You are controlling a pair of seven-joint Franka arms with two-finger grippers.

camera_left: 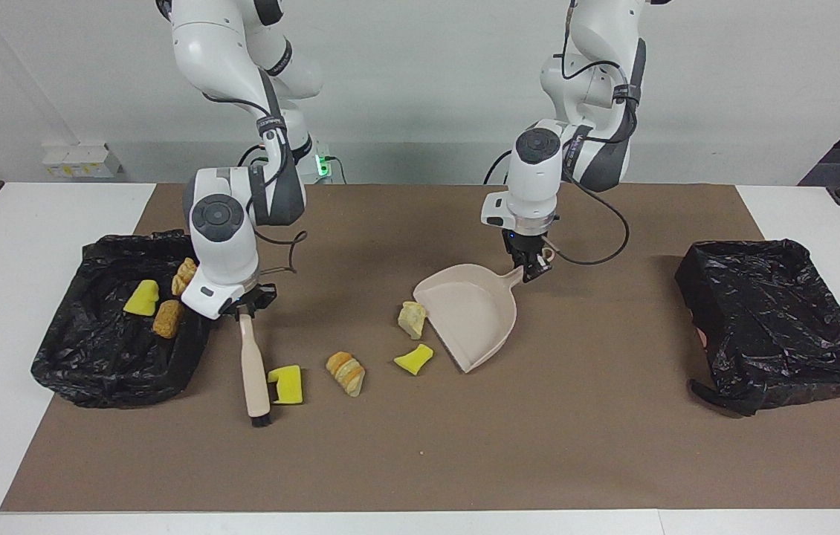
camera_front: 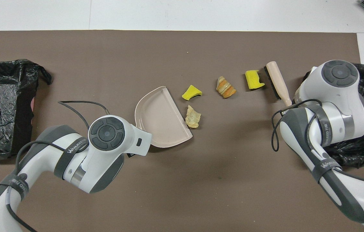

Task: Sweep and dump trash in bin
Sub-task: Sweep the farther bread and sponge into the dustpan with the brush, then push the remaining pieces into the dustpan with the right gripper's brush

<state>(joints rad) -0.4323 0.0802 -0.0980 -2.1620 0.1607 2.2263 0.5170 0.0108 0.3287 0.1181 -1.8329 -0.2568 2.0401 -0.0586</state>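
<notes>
Now my right gripper (camera_left: 244, 306) clamps the brush (camera_left: 254, 374) beside 4 loose trash pieces (camera_left: 346, 372), my left gripper (camera_left: 531, 272) grips the dustpan (camera_left: 472, 316), so next I sweep toward its mouth.

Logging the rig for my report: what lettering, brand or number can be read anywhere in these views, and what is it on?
"WANJEED", then letters cut off by the strap's curve: on the grey strap around the left arm, overhead view.
Grey strap low on the right arm: white lettering, partly readable as "WANJ".
Dustpan, brush, bin liners: no text visible.
</notes>
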